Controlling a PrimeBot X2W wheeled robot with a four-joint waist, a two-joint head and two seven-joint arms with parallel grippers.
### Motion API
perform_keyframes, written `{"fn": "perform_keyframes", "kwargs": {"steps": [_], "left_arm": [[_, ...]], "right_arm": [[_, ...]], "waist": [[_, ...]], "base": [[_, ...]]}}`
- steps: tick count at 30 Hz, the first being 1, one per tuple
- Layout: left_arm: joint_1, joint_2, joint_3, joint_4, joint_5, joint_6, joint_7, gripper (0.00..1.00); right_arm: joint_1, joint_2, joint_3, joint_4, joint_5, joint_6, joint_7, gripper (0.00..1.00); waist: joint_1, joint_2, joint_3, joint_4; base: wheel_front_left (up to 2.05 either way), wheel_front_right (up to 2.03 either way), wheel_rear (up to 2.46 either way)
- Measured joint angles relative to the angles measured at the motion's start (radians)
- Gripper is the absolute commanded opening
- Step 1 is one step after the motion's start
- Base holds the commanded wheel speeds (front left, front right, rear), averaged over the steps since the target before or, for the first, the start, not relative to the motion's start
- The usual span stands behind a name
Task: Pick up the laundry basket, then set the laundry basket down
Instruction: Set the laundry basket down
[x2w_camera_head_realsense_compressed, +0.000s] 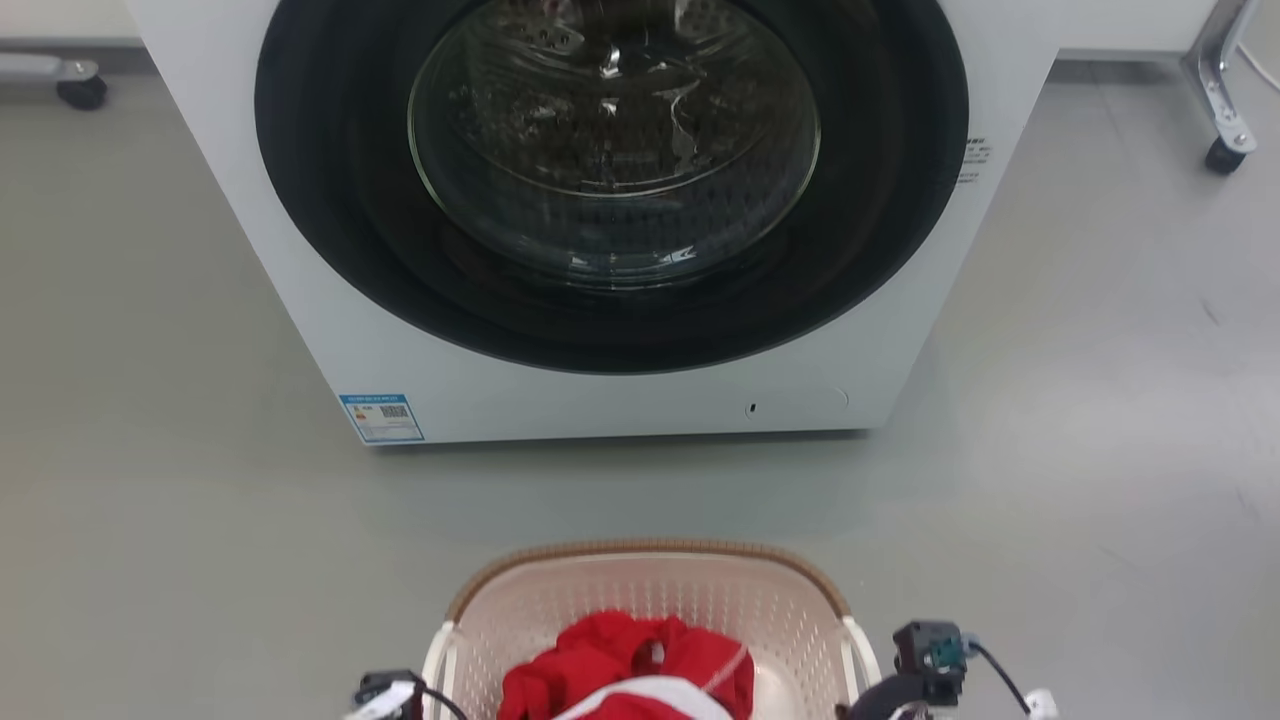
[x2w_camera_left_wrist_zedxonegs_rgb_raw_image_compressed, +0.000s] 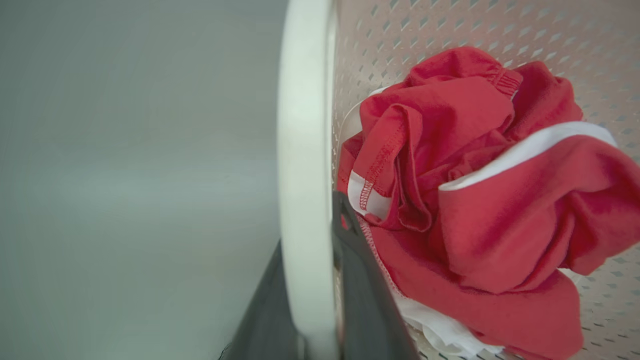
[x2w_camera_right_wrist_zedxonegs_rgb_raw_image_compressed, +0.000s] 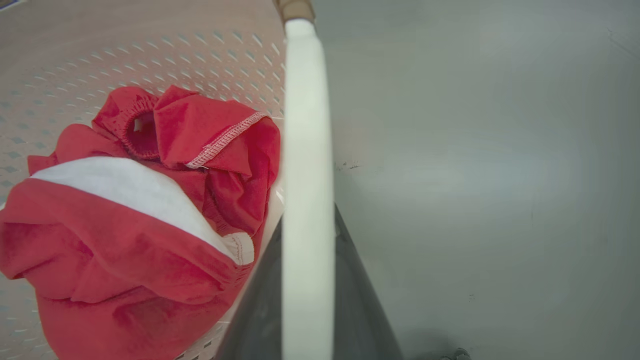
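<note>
The laundry basket is cream with perforated sides and a brown woven rim, at the bottom centre of the head view. A red and white garment lies bunched inside it. My left gripper is at the basket's left white handle; in the left wrist view my left gripper has its dark fingers on either side of that handle, shut on it. My right gripper clasps the right handle the same way, seen close as my right gripper. I cannot tell whether the basket rests on the floor.
A white front-loading washer stands straight ahead, its round glass door shut. Grey floor lies between washer and basket. Caster wheels and a wheeled metal leg stand at the far corners.
</note>
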Motion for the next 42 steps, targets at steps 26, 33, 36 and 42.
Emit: {"fn": "perform_keyframes", "kwargs": {"steps": [26, 33, 36, 42], "left_arm": [[-0.379, 0.018, 0.041, -0.016, 0.011, 0.006, -0.056, 0.0], [-0.45, 0.018, 0.045, -0.019, 0.018, 0.007, -0.063, 0.0], [-0.476, 0.017, 0.046, -0.018, 0.019, 0.008, -0.069, 0.0], [-0.523, 0.018, 0.052, -0.017, 0.021, 0.008, -0.083, 0.0]], "right_arm": [[-0.427, -0.002, -0.028, 0.059, -0.039, 0.001, -0.061, 0.0], [-0.484, -0.002, -0.035, 0.076, -0.039, 0.001, -0.078, 0.0], [-0.508, -0.003, -0.035, 0.08, -0.044, 0.001, -0.085, 0.0], [-0.561, -0.004, -0.036, 0.084, -0.049, 0.001, -0.097, 0.0]], "waist": [[0.0002, 0.0001, 0.333, 0.004], [0.0003, 0.0001, 0.421, 0.006], [0.0003, 0.0001, 0.466, 0.008], [0.0002, 0.0002, 0.555, 0.012]], "base": [[0.0, 0.0, 0.0], [0.0, 0.0, 0.0], [0.0, 0.0, 0.0], [0.0, 0.0, 0.0]]}}
